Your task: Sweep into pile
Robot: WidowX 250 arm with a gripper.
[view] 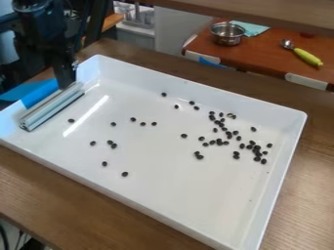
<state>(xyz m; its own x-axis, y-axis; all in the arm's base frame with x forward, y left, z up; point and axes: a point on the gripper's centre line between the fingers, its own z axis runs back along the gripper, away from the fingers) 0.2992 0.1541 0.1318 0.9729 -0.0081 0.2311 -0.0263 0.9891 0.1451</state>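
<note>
A white tray (196, 200) sits on a wooden table (85, 200). The black gripper (67, 84) is at its left edge, at the far end of a silvery bar (53, 106) lying along that edge. Dark beans (257, 151) crowd loosely toward the right edge; others are scattered across the middle, one near the bar. Behind are a metal pot (227, 34) and a green-handled spoon (308, 57).

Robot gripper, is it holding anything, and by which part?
The gripper seems to hold the silver bar near its upper end, but it's too dark there to be sure.
</note>
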